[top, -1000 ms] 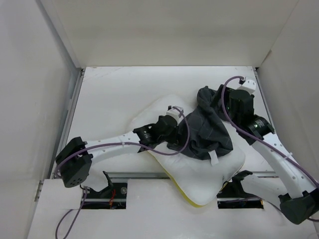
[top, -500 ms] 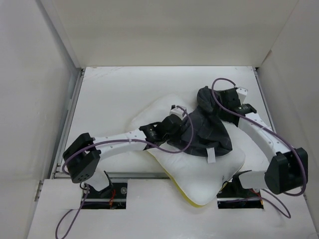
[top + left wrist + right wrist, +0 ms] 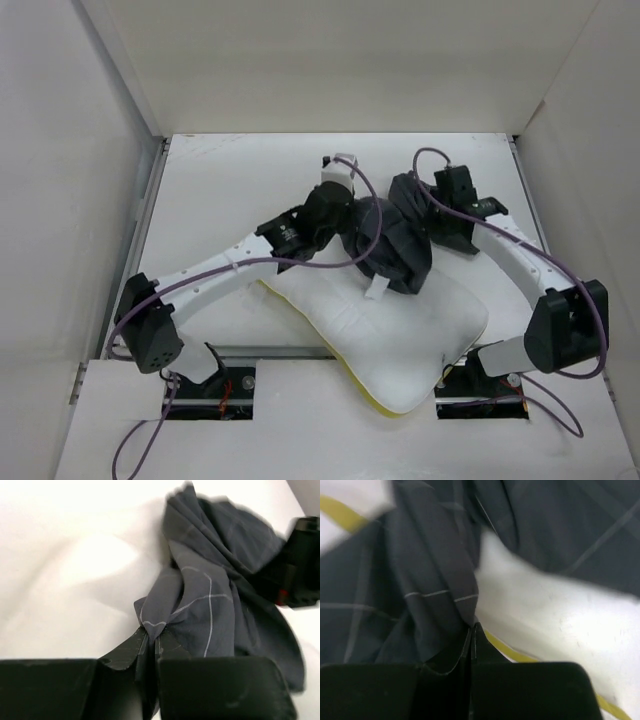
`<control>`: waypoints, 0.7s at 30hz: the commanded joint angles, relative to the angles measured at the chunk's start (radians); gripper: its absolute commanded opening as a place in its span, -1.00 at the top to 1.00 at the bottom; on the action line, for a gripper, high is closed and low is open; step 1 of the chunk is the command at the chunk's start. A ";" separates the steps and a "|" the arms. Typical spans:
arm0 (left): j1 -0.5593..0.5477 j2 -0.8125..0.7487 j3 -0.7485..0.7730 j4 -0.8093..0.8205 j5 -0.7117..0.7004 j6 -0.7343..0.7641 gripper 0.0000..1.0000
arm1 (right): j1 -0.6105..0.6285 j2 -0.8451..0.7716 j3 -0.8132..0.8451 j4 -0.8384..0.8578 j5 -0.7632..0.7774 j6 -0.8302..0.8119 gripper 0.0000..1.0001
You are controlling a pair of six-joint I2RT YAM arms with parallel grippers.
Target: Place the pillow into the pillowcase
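A: Starting w/ layout. Where's the pillow?
B: Flat on the counter, skewed diag, centre-right in top cam. Its near corner sticks out past the counter's near edge, and the yellow edge shows there.
A: Pillowcase?
B: Bunched in a dark heap btwn the two arms. Left arm comes in on its left side, right arm on its right. The heap's near part lies on the far edge of the pillow. The far part is over the counter; can't tell if it touches.
A: So the pillow isn't in yet?
B: Correct, it's fully outside. Can't pick out the case opening in any view.
A: Left fingers, state?
B: Clamped tight on a fold of the pillowcase. Left wrist cam shows grey checked cloth pinched right at the tips. The rest trails off twd a black part of the right arm at frame right.
A: Right fingers?
B: Same, pressed together w/ a pleat of pillowcase caught at the tips. Right wrist cam is blurry but the pinch is clear. White surface and a yellow strip sit just past the cloth, prob the pillow edge, not certain.
A: Tag?
B: Small white tag hangs off the heap's near side and lies on the pillow.
A: Surroundings?
B: White walls on three sides of the counter.
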 commanded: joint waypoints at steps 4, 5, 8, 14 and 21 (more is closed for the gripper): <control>0.232 0.091 0.387 -0.077 -0.096 0.113 1.00 | 0.004 0.142 0.546 0.105 -0.097 -0.102 1.00; 0.323 0.120 0.509 -0.087 -0.075 0.138 1.00 | 0.004 0.194 0.644 0.093 -0.136 -0.125 1.00; 0.468 0.179 0.733 -0.142 0.060 0.159 1.00 | 0.013 0.454 1.110 0.053 -0.391 -0.146 1.00; 0.703 0.280 1.249 -0.237 0.057 0.241 1.00 | 0.059 0.775 1.723 0.360 -0.788 -0.058 1.00; 0.806 -0.104 0.787 -0.148 -0.013 0.238 1.00 | 0.068 0.664 1.327 0.607 -0.974 -0.027 1.00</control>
